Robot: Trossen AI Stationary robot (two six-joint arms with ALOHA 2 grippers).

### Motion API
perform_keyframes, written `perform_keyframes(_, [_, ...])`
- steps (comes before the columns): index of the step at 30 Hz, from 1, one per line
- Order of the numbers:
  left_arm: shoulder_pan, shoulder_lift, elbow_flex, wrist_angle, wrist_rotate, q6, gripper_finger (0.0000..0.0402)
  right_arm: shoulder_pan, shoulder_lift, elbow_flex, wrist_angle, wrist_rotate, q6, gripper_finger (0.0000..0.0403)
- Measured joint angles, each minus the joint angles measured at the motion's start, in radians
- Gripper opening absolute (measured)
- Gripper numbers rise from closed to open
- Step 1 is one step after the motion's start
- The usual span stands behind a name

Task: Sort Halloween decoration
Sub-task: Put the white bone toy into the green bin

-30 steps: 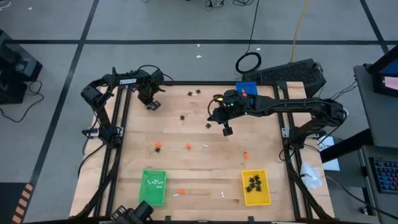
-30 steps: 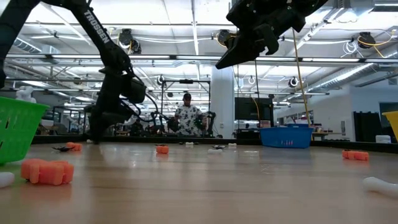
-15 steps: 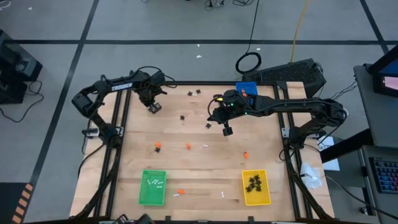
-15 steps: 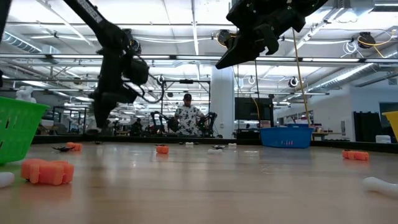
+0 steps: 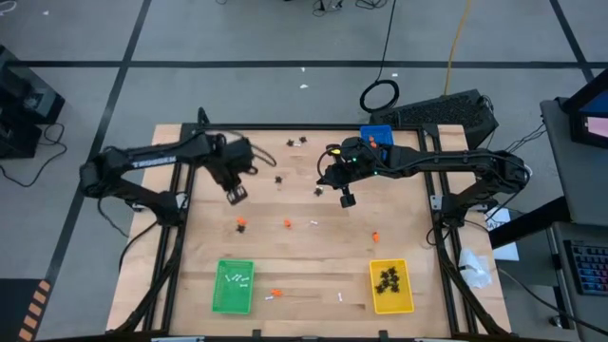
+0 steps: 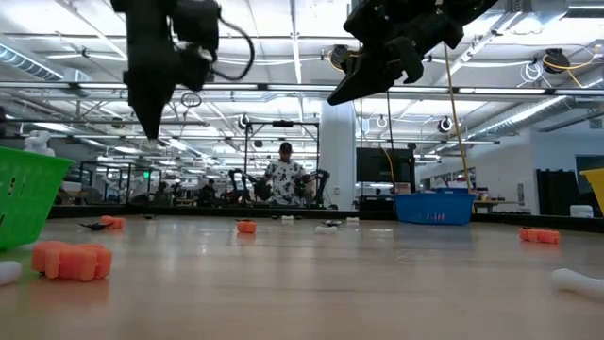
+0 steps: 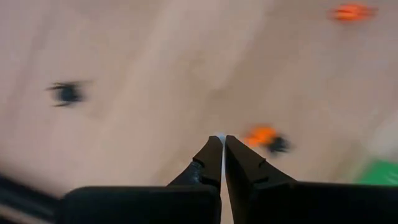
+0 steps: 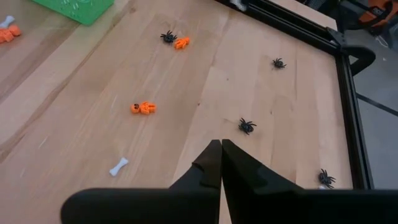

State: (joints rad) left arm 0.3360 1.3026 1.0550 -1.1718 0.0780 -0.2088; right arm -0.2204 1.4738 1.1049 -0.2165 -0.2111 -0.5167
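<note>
Tiny trinkets lie flat and scattered on the wooden table: orange lumps (image 5: 241, 224) (image 5: 287, 224) (image 5: 375, 236), black spiders (image 5: 278, 178) (image 5: 318, 191), white bones (image 5: 313, 224) (image 5: 339, 297). My left gripper (image 5: 235, 195) hangs shut on a white bone above the table's left-middle, just to the far side of an orange lump (image 7: 264, 135). My right gripper (image 5: 348, 200) hovers shut and empty over the middle, close to a spider (image 8: 247, 126). In the low view both grippers, left (image 6: 151, 127) and right (image 6: 335, 97), are well above the tabletop.
A green tray (image 5: 234, 285) holding white bones sits at the near left. At the near right, a yellow tray (image 5: 390, 285) holds black spiders. A blue tray (image 5: 376, 136) stands at the far edge. A dark frame (image 8: 348, 118) rims the table. A person (image 6: 283, 175) stands in the room beyond.
My left arm has swung from the far-left corner toward the table's near edge and middle, and has risen, its gripper staying shut. The right arm has kept still. No trinket has moved but the white bone in my left gripper.
</note>
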Motion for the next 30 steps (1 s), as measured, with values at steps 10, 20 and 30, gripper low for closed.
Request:
perform_keyframes(10, [-0.451, -0.043, 0.0, 0.041, 0.053, -0.331, 0.0008, 0.0, 0.0, 0.0, 0.001, 0.0, 0.007, 0.0])
perform_keyframes(20, [-0.625, 0.033, 0.001, 0.216, -0.007, -0.439, 0.0008, 0.0, 0.0, 0.0, -0.004, 0.0, 0.014, 0.0])
perform_keyframes(30, [-0.625, 0.246, 0.001, 0.429, -0.051, -0.258, 0.0009, 0.0, 0.0, 0.0, -0.021, 0.005, 0.026, 0.0])
